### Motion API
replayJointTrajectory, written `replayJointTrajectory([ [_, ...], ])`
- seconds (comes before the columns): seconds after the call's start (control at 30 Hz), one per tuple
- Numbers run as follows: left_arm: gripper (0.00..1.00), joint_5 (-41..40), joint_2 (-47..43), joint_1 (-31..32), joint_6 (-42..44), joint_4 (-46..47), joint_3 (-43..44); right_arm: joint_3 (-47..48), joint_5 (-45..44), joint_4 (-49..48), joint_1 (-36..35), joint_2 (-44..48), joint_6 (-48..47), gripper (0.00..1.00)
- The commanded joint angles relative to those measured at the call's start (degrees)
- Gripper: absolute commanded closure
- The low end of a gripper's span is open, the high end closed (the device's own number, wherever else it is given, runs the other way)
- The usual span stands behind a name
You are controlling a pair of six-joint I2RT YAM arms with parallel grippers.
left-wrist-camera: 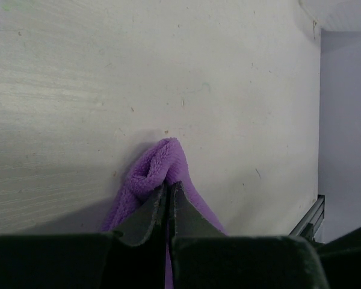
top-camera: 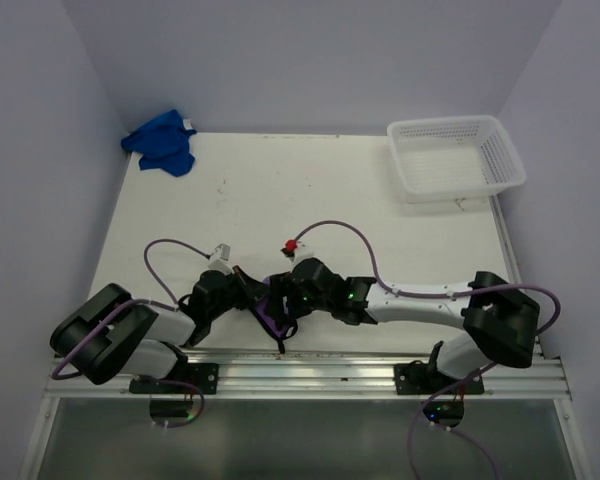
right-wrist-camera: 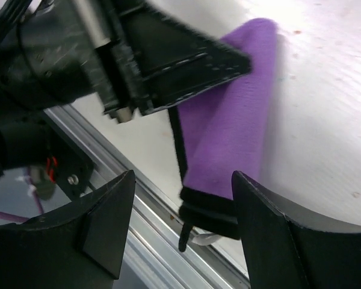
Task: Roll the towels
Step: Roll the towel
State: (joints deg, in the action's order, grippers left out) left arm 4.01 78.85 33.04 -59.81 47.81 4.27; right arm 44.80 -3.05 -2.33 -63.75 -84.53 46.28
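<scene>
At the near edge of the table (top-camera: pixel 310 190), the left gripper (left-wrist-camera: pixel 168 201) is clamped on a folded ridge of the purple towel (left-wrist-camera: pixel 162 168), its fingers pressed together with cloth bunched between them. The right gripper (right-wrist-camera: pixel 183 180) stands with its jaws spread wide just beside the towel's lower hem, holding nothing. We judge this to be the opening of the first roll: the cloth is gathered but not yet wound. The next move calls for the free claw to take the dark-trimmed hem so the two can lay the towel flat and turn it over on itself. The towel's folded peak points away from the arms toward the far side, and its long axis runs from that peak back toward the metal rail (top-camera: pixel 310 372). Whether it is lifted clear or dragging on the surface we cannot quite tell. The blue towel (top-camera: pixel 162 145) lies crumpled in the far left corner, well apart from the white basket (top-camera: pixel 448 125).
</scene>
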Motion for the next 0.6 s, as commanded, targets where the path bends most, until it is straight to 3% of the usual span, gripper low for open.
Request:
replayJointTrajectory([
  [0.0, 1.00, -3.7, 2.0, 0.0, 3.2, -7.2, -1.7, 7.4, -8.5, 11.8, -6.1, -4.7, -9.4, 0.32],
  [0.23, 1.00, -3.5, 1.2, 0.1, 3.3, -8.0, -1.7, 16.2, -29.3, 26.6, -12.9, -11.9, -11.4, 0.39],
  [0.57, 1.00, -3.4, 0.3, 0.1, 3.6, -8.8, -1.5, 16.5, -38.0, 30.8, -13.8, -13.7, -9.4, 0.49],
])
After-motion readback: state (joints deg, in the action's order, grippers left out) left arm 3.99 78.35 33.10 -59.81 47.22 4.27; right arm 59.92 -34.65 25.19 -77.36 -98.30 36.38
